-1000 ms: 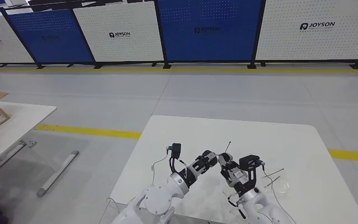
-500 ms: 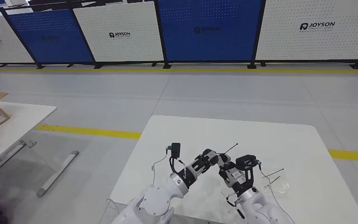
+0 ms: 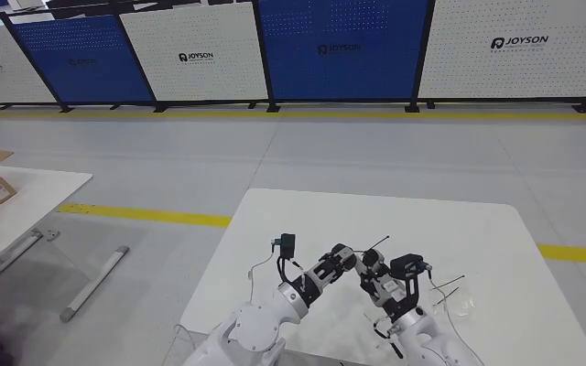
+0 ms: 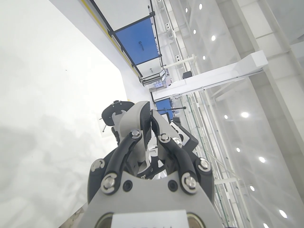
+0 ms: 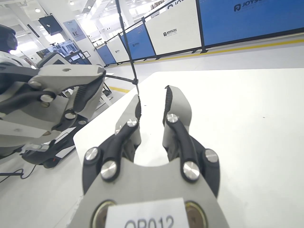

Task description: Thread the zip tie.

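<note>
Zip tie (image 5: 135, 81): centre-left of the right wrist frame, in the air off the table (image 5: 237, 124), ahead of both grippers. The strap passes through the head: one run goes left into my left gripper (image 5: 101, 77), a long run goes up out of the top edge, and a short stub points down. It looks threaded to me.

Left gripper is clamped on the strap, I'd say to hold the head level and presented. Right gripper (image 5: 153, 97) is open with a clear gap and nothing in it. The stub ends just by one fingertip; can't tell if they touch. My guess: it's placed to take an end and pull.

Spare ties (image 3: 447, 285) lie lower right in the top view.

Writing: logos on the panels (image 3: 343, 50) and a printed label (image 5: 147, 217) on my right wrist plate; not reading them out.
</note>
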You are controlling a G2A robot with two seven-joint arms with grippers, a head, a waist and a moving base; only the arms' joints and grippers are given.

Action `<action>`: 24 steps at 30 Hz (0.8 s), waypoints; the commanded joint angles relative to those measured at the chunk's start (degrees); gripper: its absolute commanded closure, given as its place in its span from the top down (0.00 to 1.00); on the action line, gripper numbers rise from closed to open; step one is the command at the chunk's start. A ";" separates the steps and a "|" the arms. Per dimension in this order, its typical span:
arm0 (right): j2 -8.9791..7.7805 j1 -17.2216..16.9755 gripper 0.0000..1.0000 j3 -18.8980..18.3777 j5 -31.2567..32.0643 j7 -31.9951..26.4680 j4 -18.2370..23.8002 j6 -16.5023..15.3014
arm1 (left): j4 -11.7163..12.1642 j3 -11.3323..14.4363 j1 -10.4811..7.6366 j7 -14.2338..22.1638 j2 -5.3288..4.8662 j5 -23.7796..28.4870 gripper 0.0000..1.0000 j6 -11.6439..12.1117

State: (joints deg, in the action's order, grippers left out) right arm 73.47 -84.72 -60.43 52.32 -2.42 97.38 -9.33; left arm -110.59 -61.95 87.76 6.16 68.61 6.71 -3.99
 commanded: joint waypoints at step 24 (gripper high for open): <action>0.15 -0.82 0.20 -0.83 0.94 1.22 1.36 -0.18 | 0.06 0.46 0.17 0.12 0.10 -2.07 0.00 -0.78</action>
State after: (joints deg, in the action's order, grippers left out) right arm 73.63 -85.52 -61.22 53.19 -1.17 98.69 -9.48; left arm -110.55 -61.50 87.96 6.31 68.70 4.64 -4.73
